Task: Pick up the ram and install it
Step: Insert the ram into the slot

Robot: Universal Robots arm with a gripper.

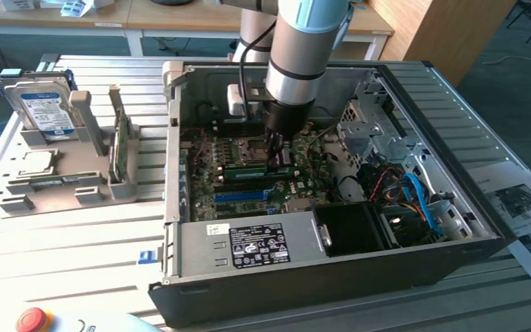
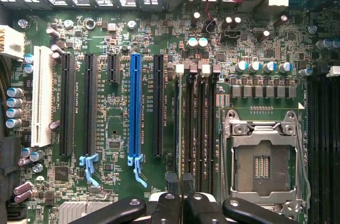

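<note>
Lab: slotted bench (image 1: 63,235), open PC (image 1: 321,283)

Open computer case (image 1: 339,283), blue-labelled hard drive (image 1: 44,107), red button (image 1: 32,319)

One case (image 1: 358,266); one hard drive (image 1: 44,105); one processor chip (image 1: 36,162); two sticks of ram (image 1: 245,167).

Green ram (image 1: 247,166), on edge, at motherboard memory slots (image 2: 204,128).
</note>
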